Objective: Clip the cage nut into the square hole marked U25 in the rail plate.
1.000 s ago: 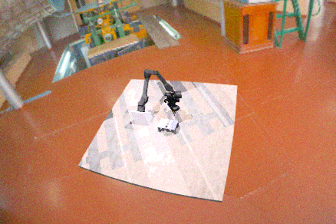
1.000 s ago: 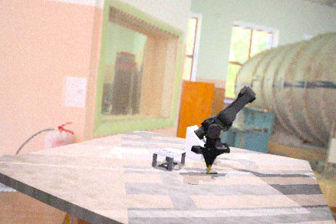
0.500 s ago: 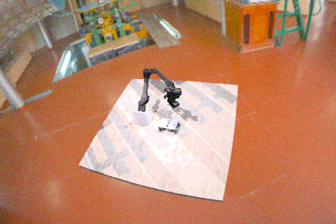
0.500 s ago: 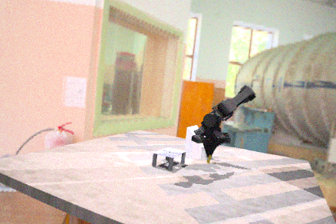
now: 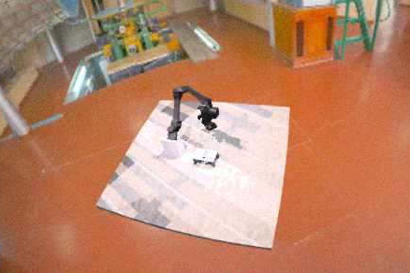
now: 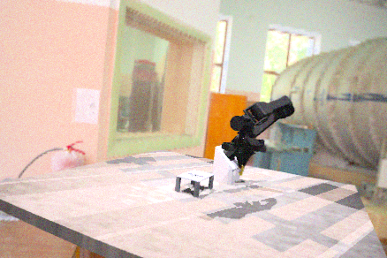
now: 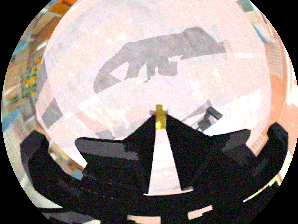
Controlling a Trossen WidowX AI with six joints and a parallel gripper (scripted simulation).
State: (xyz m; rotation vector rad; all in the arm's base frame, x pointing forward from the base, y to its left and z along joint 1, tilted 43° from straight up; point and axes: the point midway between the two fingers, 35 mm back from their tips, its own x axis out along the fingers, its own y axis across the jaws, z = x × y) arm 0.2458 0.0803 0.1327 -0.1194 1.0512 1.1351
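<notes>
Gripping the small yellow cage nut [image 5: 208, 132] [image 6: 241, 170] [image 7: 160, 118] between its fingertips, the gripper [image 5: 210, 127] [image 6: 242, 164] [image 7: 160, 117] hangs over the pale patchwork table top [image 5: 240, 201] [image 6: 133, 216] [image 7: 210, 82]. In the wrist view the fingers are drawn in to a narrow point, clamped on the nut — one finger at each side of it, with a tapering gap behind. The nut sits right at the tips; part of it reaches out past them, and part shows just inside the gap. Its wings are too small to make out clearly, so I cannot tell how far they are squeezed.

The rail plate [image 5: 206, 155] [image 6: 194, 176] [image 7: 220, 125], white and raised on short dark legs [image 6: 196, 189] [image 7: 214, 113], stands well apart from the nut — the two do not touch. The hole markings are too blurred to read. In the exterior view the black arm [image 5: 176, 109] [image 6: 263, 117] slants down to the gripper, which shows just beside the white block [image 5: 172, 148] [image 6: 223, 167] at the arm's foot.
</notes>
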